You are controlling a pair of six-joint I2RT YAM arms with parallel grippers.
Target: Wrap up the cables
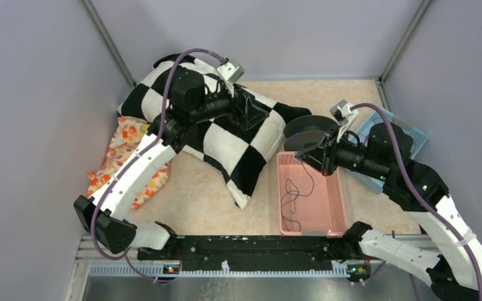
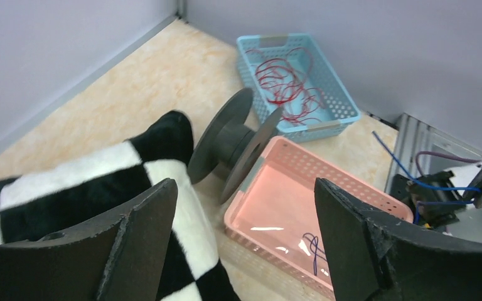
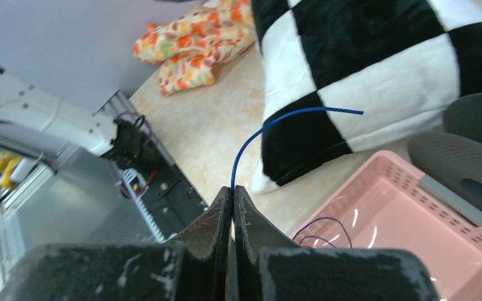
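Note:
The thin dark blue cable (image 1: 294, 195) lies loosely looped in the pink basket (image 1: 333, 212); a piece shows in the left wrist view (image 2: 314, 246). My right gripper (image 3: 233, 188) is shut on the cable's free end (image 3: 270, 126), which curves up and right out of the jaws. In the top view this gripper (image 1: 314, 158) is above the basket's far end. A dark grey spool (image 1: 307, 132) lies tilted at the basket's far rim, also in the left wrist view (image 2: 231, 142). My left gripper (image 2: 245, 207) is open and empty, above the checkered pillow (image 1: 232, 138).
A light blue basket (image 2: 336, 94) holds red wire (image 2: 289, 81) at the back right. A patterned orange cloth (image 1: 122, 147) lies at the left by the pillow. Grey walls enclose the table on three sides.

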